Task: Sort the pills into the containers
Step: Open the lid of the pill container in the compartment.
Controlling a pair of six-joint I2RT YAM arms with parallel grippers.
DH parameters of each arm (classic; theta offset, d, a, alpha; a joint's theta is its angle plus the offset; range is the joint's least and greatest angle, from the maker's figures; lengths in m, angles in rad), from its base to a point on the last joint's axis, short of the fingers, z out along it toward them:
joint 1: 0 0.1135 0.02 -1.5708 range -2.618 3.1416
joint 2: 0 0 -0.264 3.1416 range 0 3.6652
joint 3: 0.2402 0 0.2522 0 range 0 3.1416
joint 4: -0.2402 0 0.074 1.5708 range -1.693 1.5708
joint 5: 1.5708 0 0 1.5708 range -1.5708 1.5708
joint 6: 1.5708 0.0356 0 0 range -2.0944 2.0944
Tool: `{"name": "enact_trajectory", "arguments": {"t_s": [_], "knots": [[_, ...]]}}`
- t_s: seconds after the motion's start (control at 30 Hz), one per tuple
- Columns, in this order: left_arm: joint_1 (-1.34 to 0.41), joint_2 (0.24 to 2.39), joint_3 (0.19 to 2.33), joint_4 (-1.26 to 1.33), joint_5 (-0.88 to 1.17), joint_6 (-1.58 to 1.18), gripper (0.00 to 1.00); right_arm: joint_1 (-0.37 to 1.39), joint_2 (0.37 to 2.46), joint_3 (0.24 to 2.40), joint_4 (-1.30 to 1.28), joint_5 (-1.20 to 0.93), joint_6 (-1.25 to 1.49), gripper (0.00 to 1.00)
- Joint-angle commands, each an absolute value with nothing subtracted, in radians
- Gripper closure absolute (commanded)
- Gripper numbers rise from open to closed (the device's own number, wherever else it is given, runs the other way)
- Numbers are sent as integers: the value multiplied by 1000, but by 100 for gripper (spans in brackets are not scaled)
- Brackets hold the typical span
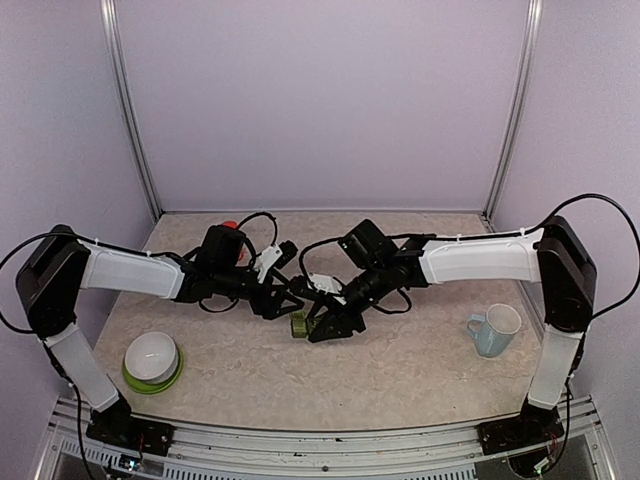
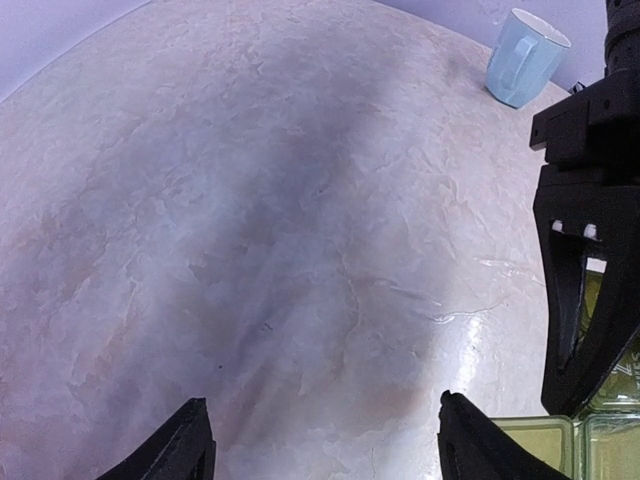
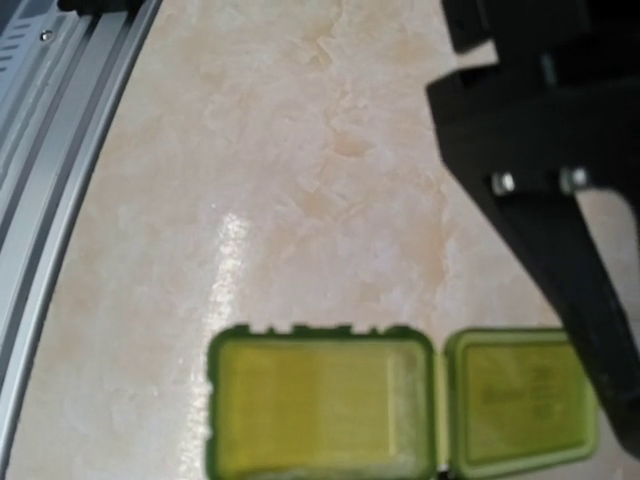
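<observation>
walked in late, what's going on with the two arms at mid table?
Both arms meet at the middle of the table, over the small green pill container. The left gripper is open and empty, with the container just beside its right finger. The right gripper is right at the container, but whether it grips it I cannot tell. No pills are in view. A light blue mug and a white bowl stand off to the sides.

The marbled table (image 1: pixel 400 370) carries a mug (image 1: pixel 495 330), a green plate (image 1: pixel 165 384).
</observation>
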State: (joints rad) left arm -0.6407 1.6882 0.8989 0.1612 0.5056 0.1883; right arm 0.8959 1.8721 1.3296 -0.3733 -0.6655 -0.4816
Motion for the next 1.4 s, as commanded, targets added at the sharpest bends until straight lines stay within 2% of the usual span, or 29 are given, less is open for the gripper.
{"name": "enact_trajectory", "arguments": {"t_s": [0.0,0.6,0.97,1.13,1.37], "knots": [[-636,1699,930,128,533,212,26,905,1826,1314,-343,-664,-485,67],[-661,1708,945,60,620,266,28,906,1778,1268,-237,-532,-442,67],[-664,1705,948,59,604,261,30,904,1765,1269,-231,-543,-440,67],[-640,1690,930,111,504,203,27,905,1777,1280,-244,-559,-446,67],[-604,1596,838,264,404,129,17,904,1796,1295,-269,-571,-453,67]]}}
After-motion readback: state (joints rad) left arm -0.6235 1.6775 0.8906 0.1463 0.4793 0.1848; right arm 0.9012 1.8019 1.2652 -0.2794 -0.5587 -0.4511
